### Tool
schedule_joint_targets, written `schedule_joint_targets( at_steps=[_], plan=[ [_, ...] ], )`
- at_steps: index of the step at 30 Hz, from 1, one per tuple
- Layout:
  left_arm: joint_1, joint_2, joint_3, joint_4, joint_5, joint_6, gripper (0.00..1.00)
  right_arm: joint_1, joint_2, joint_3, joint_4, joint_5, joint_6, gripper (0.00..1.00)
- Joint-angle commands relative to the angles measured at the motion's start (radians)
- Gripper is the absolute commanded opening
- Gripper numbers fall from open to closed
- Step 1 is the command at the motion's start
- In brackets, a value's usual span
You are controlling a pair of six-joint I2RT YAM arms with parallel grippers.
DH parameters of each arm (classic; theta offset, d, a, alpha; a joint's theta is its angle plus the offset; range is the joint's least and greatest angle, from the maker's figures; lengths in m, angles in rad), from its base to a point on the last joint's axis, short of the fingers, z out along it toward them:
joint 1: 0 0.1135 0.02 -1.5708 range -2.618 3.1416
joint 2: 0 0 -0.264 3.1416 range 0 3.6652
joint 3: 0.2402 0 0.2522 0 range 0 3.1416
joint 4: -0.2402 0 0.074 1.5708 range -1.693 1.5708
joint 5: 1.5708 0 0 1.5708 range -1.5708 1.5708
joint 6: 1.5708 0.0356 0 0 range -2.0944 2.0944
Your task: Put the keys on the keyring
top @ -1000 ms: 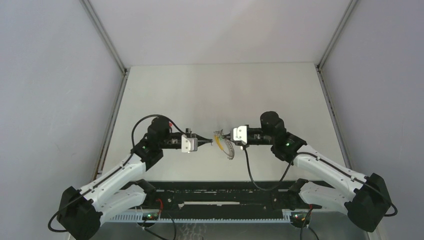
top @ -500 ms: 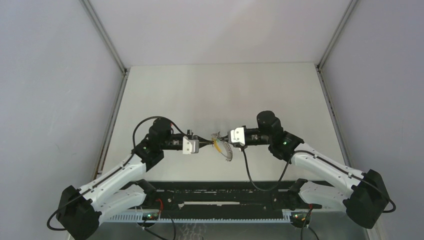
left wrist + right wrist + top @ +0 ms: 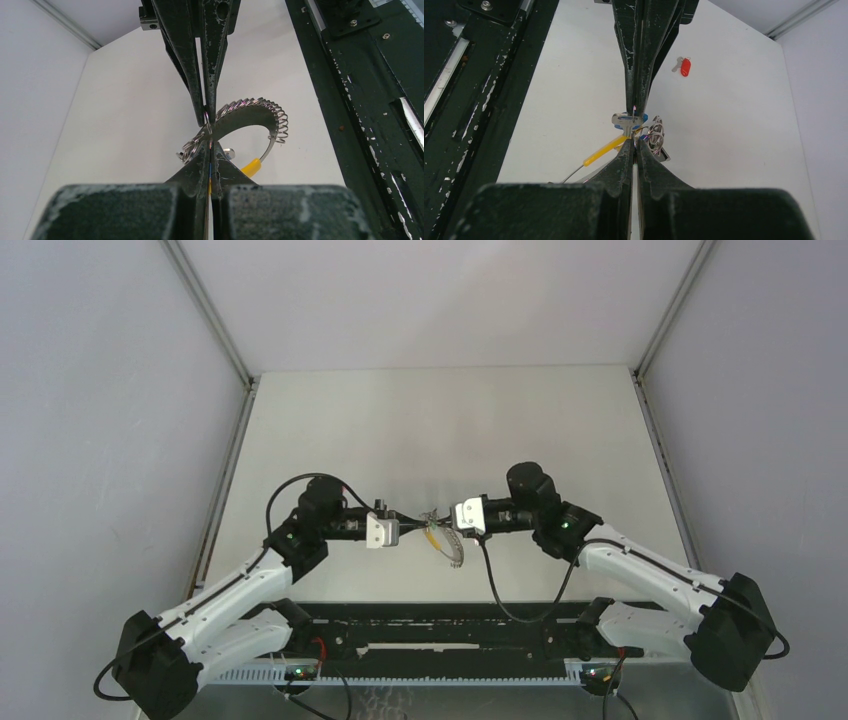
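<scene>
Keyring (image 3: 440, 528) is held up over the white table (image 3: 450, 420), front-centre, where the two claws meet tip to tip. Right gripper (image 3: 634, 146) is clamped on the ring. The bead chain (image 3: 257, 106) arcs off to one side and the yellow tab (image 3: 251, 166) hangs below. Left gripper (image 3: 209, 149) is pinched tight on the blue-headed key (image 3: 624, 120), right up against the ring; cannot tell if it is threaded. Red-headed key (image 3: 684, 67) lies flat on the table, well apart.

Blue-headed key (image 3: 628, 120) hangs right beside the keyring (image 3: 655, 134), its yellow tab (image 3: 603, 150) dangling; red-headed key (image 3: 684, 67) lies well apart.
</scene>
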Motion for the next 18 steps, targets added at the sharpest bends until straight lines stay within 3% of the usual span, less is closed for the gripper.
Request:
schedule_joint_targets(
  at_steps=[1, 18],
  plan=[
    [-0.005, -0.019, 0.070, 0.031, 0.002, 0.013, 0.00, 0.012, -0.007, 0.056, 0.024, -0.013, -0.024, 0.00],
    [-0.008, -0.010, 0.075, 0.031, 0.016, 0.006, 0.00, 0.043, 0.004, 0.058, 0.039, 0.077, -0.027, 0.00]
  ],
)
